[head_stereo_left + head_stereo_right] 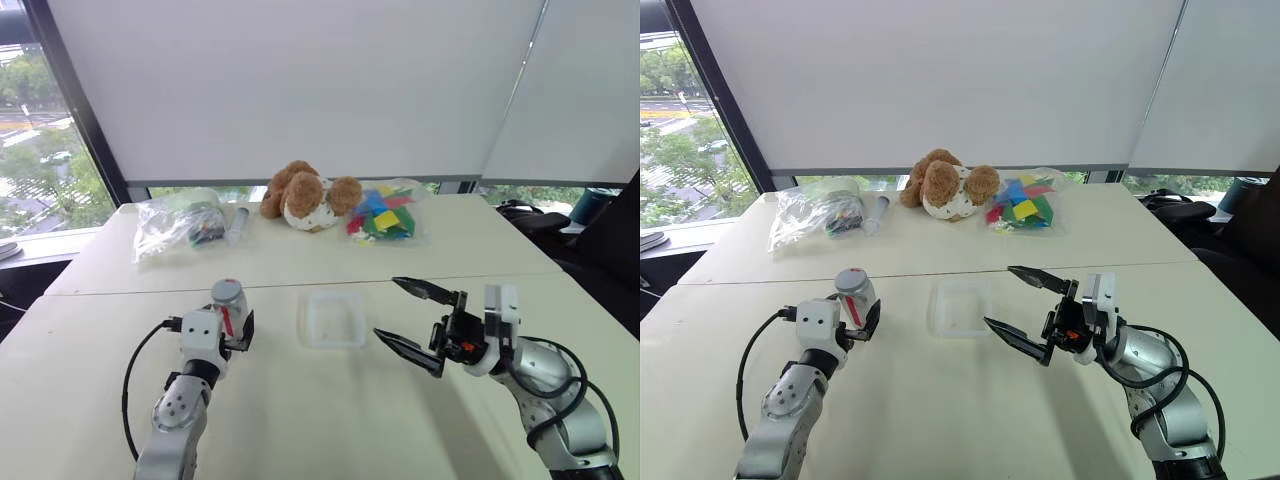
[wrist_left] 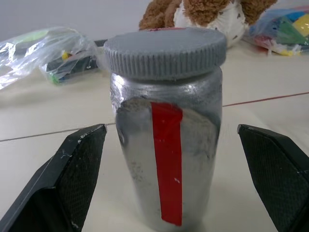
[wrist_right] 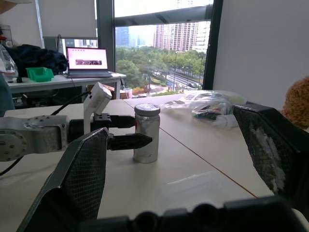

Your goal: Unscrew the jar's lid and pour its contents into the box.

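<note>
Fingers spread wide on both sides: my left gripper (image 2: pixel 166 193) brackets the jar (image 2: pixel 166 159) with a black pad to either flank, neither one touching the silvery wall, while my right gripper (image 1: pixel 415 322) hangs empty just right of the box (image 1: pixel 331 318), its jaws gaping toward the middle of the table (image 1: pixel 300 420).

I see the jar standing upright on the near-left part of the table, red stripe facing my left wrist, the grey lid (image 2: pixel 165 50) seated square on top. The box sits to the jar's right, near but apart from it. At the far edge lie a plush dog (image 1: pixel 308 196), a bag of coloured pieces (image 1: pixel 385 214) and a second clear bag (image 1: pixel 180 220), all well apart from my work.

I judge the step in hand to be the first clamp on the body. To do it well I want the pads to close below the lid's ribbed skirt, on the straight wall, so the cap stays free for my right gripper to turn. I centre the jar between the pads before closing, since an off-centre squeeze could tip it or skid it. I grip firmly, because a smooth metallic wall may spin under the twist. I cannot see the contents through the opaque body.
</note>
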`<action>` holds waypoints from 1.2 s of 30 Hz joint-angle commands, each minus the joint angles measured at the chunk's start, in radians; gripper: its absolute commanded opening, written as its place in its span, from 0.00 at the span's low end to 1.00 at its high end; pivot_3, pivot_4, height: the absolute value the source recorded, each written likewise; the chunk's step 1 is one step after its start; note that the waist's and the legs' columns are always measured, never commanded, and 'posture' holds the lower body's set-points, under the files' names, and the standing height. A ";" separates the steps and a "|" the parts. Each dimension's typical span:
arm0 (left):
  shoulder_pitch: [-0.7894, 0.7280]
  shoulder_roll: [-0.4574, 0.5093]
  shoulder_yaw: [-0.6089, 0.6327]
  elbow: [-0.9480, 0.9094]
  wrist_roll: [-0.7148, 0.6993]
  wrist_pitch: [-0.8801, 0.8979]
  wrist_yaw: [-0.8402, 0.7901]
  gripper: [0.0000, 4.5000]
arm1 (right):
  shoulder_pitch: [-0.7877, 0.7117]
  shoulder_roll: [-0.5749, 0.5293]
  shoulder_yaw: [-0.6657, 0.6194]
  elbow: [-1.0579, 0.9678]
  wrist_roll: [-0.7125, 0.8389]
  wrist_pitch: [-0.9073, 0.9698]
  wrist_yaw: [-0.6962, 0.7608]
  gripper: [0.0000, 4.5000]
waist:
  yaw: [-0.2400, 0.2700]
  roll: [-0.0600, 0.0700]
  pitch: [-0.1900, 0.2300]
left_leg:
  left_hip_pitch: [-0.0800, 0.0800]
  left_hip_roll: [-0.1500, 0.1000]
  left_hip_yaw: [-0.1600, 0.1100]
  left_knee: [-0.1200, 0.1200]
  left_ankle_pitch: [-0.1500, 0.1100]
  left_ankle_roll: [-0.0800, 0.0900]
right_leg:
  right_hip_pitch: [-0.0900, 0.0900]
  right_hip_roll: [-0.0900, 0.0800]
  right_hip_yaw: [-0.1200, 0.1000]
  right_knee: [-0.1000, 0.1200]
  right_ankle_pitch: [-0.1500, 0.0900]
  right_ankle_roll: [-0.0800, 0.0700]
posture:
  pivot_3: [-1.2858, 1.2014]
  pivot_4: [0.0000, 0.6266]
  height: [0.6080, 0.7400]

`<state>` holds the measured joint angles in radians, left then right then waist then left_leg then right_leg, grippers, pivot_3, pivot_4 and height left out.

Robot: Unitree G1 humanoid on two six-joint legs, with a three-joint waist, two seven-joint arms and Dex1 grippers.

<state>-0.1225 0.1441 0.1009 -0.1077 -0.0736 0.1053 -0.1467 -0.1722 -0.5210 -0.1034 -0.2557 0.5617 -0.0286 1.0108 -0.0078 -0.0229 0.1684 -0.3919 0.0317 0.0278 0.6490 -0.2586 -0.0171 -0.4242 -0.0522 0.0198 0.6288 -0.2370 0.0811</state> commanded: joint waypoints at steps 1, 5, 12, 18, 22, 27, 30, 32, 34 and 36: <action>-0.045 -0.003 -0.007 0.036 0.009 -0.023 0.012 0.99 | 0.016 -0.009 -0.030 -0.029 0.006 -0.023 0.002 1.00 | -0.001 0.000 0.000 | 0.000 0.000 0.000 0.000 0.000 0.000 | 0.000 0.000 0.000 0.000 0.000 0.000 | 0.52 0.24 1.00; -0.079 -0.005 -0.015 0.087 0.012 -0.051 0.013 0.94 | 0.042 -0.006 -0.033 -0.036 0.001 -0.033 -0.005 1.00 | -0.001 0.000 0.000 | 0.000 0.000 0.000 0.000 0.000 0.000 | 0.000 0.000 0.000 0.000 0.001 0.002 | 0.52 0.24 1.00; -0.080 -0.002 -0.009 0.066 -0.018 -0.014 -0.002 0.50 | 0.055 0.003 -0.029 -0.043 -0.004 -0.044 -0.020 1.00 | -0.001 0.000 0.000 | 0.000 0.000 0.000 0.000 0.000 0.000 | 0.000 0.000 0.000 0.000 0.001 0.002 | 0.52 0.24 1.00; -0.054 0.235 0.145 0.023 -0.282 0.025 -0.354 0.50 | 0.057 -0.031 -0.056 -0.077 0.021 -0.012 -0.032 1.00 | -0.006 0.000 0.000 | 0.001 0.001 0.000 -0.001 0.000 0.000 | 0.000 0.001 0.001 0.001 0.000 0.000 | 0.52 0.24 1.00; -0.128 0.493 0.110 -0.076 -0.519 0.225 -0.740 0.50 | 0.028 -0.109 -0.044 -0.213 0.115 0.210 -0.112 1.00 | 0.000 0.001 0.001 | 0.000 0.003 0.000 -0.001 0.000 0.000 | -0.002 0.003 0.000 0.002 -0.001 -0.004 | 0.52 0.24 1.00; -0.271 0.538 -0.023 -0.087 -0.503 0.292 -0.837 0.50 | -0.154 -0.091 0.051 -0.317 0.229 0.486 -0.306 1.00 | 0.013 0.001 0.001 | 0.001 0.001 0.001 0.000 0.000 0.000 | 0.000 -0.002 0.000 0.001 -0.001 -0.004 | 0.52 0.24 1.00; -0.333 0.499 -0.090 -0.087 -0.498 0.308 -0.854 0.50 | -0.246 -0.055 0.121 -0.330 0.218 0.578 -0.375 1.00 | 0.012 0.001 0.001 | 0.000 0.000 0.001 0.000 0.000 0.000 | -0.001 -0.002 0.000 0.001 -0.001 -0.004 | 0.52 0.24 1.00; -0.361 0.461 -0.141 -0.081 -0.473 0.303 -0.849 0.50 | -0.305 -0.024 0.167 -0.319 0.201 0.627 -0.412 1.00 | 0.012 0.001 0.001 | -0.001 0.001 0.000 0.000 0.000 0.000 | -0.001 0.000 0.000 0.000 -0.001 -0.003 | 0.52 0.24 1.00; -0.379 0.430 -0.174 -0.074 -0.458 0.292 -0.854 0.50 | -0.350 -0.004 0.196 -0.303 0.191 0.677 -0.441 1.00 | 0.012 0.001 0.001 | -0.002 0.001 0.000 -0.001 0.000 0.000 | -0.002 0.001 0.000 0.001 -0.001 -0.003 | 0.52 0.24 1.00; -0.388 0.409 -0.186 -0.067 -0.446 0.290 -0.848 0.50 | -0.369 0.002 0.204 -0.285 0.180 0.704 -0.450 1.00 | 0.012 0.001 0.001 | -0.002 0.001 0.000 0.000 0.000 0.000 | -0.003 0.002 0.000 0.001 -0.001 -0.003 | 0.52 0.24 1.00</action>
<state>-0.4926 0.5525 -0.0887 -0.1632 -0.5296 0.4086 -0.9971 -0.5240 -0.5235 0.1078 -0.5406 0.7482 0.6619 0.5743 0.0042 -0.0223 0.1692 -0.3941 0.0330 0.0272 0.6488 -0.2586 -0.0167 -0.4269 -0.0503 0.0197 0.6296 -0.2382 0.0780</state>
